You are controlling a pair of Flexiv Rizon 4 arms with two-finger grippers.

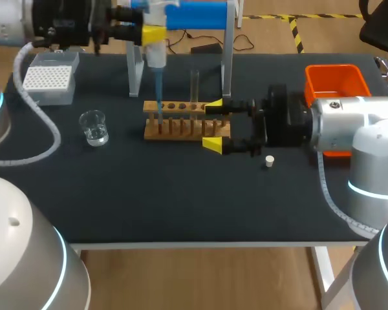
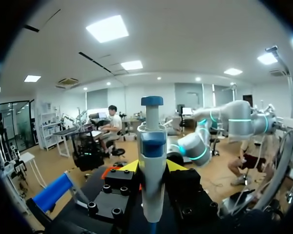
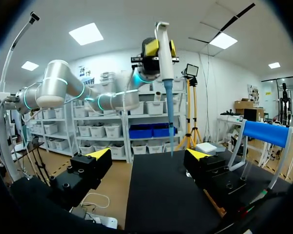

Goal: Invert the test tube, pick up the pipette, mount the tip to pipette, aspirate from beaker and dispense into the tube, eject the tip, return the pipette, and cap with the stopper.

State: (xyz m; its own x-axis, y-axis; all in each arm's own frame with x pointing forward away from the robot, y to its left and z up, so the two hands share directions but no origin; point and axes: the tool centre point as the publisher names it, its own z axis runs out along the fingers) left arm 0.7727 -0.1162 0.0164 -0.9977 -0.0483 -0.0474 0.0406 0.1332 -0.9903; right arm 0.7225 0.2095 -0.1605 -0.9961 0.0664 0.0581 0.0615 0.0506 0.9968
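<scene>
Our left gripper [image 1: 154, 33] comes in from the table's ten o'clock corner and has its jaws clamped on the pipette [image 1: 156, 48], a yellow fingertip [image 2: 129, 166] on either side of the body in the left wrist view. The pipette hangs upright, its blue tip [image 1: 159, 90] pointing down over the left end of the wooden rack [image 1: 181, 123]. The test tube [image 1: 194, 82] stands upright in the rack, at about three o'clock from the tip. Our right gripper [image 1: 213, 124] lies level at the rack's right end with its jaws wide apart, one on each long side; we cannot tell whether they touch the wood. The beaker [image 1: 93, 126] sits at nine o'clock from the rack, the tip box [image 1: 48, 81] at eleven o'clock from the beaker. The white stopper [image 1: 268, 161] lies on the table at four o'clock from the rack. The orange bin [image 1: 336, 81] sits at the table's two o'clock corner. The blue-topped stand [image 1: 194, 16] rises behind the rack at twelve o'clock.
</scene>
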